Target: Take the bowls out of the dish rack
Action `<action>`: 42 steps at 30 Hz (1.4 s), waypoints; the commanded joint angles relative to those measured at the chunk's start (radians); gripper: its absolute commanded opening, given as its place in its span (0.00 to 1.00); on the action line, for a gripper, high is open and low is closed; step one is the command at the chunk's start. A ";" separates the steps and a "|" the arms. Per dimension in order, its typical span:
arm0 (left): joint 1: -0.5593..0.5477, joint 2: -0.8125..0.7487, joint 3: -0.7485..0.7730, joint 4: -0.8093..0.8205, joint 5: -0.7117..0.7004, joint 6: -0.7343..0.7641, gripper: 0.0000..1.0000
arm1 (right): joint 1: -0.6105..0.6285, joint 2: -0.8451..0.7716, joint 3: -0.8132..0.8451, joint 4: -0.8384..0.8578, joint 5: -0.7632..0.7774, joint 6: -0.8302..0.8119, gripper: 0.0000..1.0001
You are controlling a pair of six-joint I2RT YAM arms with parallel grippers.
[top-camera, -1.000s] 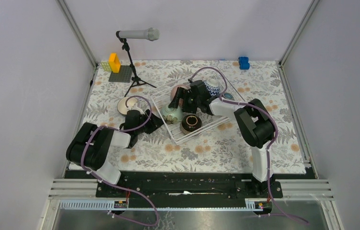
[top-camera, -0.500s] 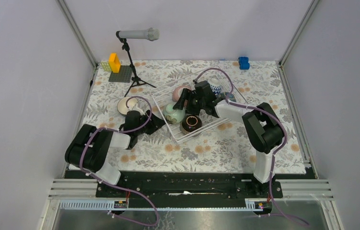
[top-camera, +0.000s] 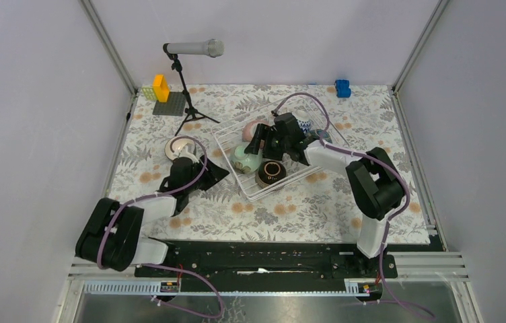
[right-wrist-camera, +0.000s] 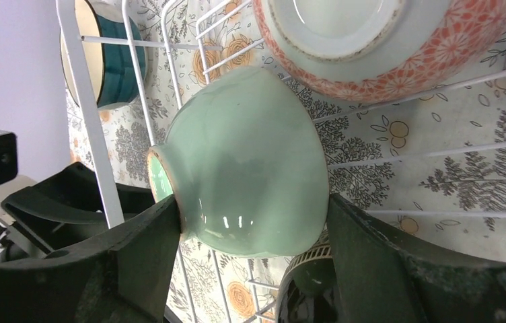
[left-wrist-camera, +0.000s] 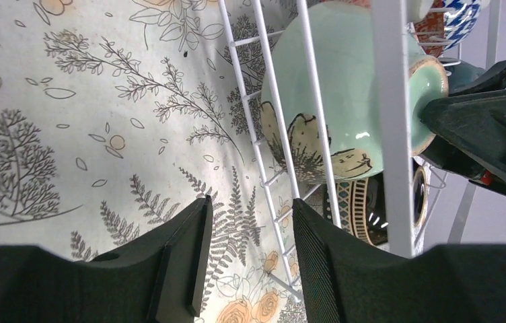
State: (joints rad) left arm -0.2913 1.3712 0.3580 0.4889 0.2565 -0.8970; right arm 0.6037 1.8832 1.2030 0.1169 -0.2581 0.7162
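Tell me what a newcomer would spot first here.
The right gripper pinches a mint green bowl lying upside down in the white wire rack at mid table. A microphone on a stand rises at the back left corner. The left gripper sits open and empty just outside the rack's left edge.

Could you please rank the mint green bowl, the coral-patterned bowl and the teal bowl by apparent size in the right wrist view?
1. mint green bowl, nearest the camera
2. coral-patterned bowl, cropped by the frame, so possibly larger
3. teal bowl, clearly smallest
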 commanded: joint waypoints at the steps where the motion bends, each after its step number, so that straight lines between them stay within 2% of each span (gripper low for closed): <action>1: -0.003 -0.125 -0.018 -0.064 -0.060 0.030 0.52 | 0.011 -0.134 0.056 -0.045 0.048 -0.076 0.73; 12: -0.003 -0.429 0.053 -0.316 -0.063 0.044 0.59 | 0.012 -0.273 0.087 -0.165 0.195 -0.205 0.74; 18: -0.003 -0.475 0.102 -0.310 0.046 0.031 0.69 | 0.009 -0.355 0.091 -0.187 0.149 -0.232 0.74; 20: -0.003 -0.485 0.121 -0.302 0.078 0.017 0.79 | -0.001 -0.385 0.085 -0.190 0.126 -0.218 0.74; 21: -0.003 -0.490 0.128 -0.300 0.091 0.008 0.89 | -0.007 -0.396 0.085 -0.195 0.113 -0.207 0.73; 22: -0.003 -0.493 0.135 -0.293 0.099 0.000 0.96 | -0.019 -0.403 0.086 -0.200 0.090 -0.192 0.73; 23: -0.001 -0.499 0.137 -0.279 0.110 -0.014 0.98 | -0.043 -0.409 0.084 -0.199 0.050 -0.177 0.73; 28: 0.000 -0.487 0.130 -0.126 0.200 -0.098 0.99 | -0.144 -0.421 0.031 -0.106 -0.233 -0.052 0.71; 34: -0.002 -0.433 0.110 0.157 0.320 -0.243 0.99 | -0.196 -0.451 -0.040 0.050 -0.394 0.074 0.71; 42: -0.002 -0.396 0.144 0.209 0.341 -0.308 0.98 | -0.201 -0.482 -0.118 0.253 -0.527 0.212 0.71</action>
State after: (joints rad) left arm -0.2916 0.9668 0.4526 0.5911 0.5549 -1.1538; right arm 0.4023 1.4776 1.0878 0.1410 -0.6449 0.8204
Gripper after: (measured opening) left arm 0.985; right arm 0.796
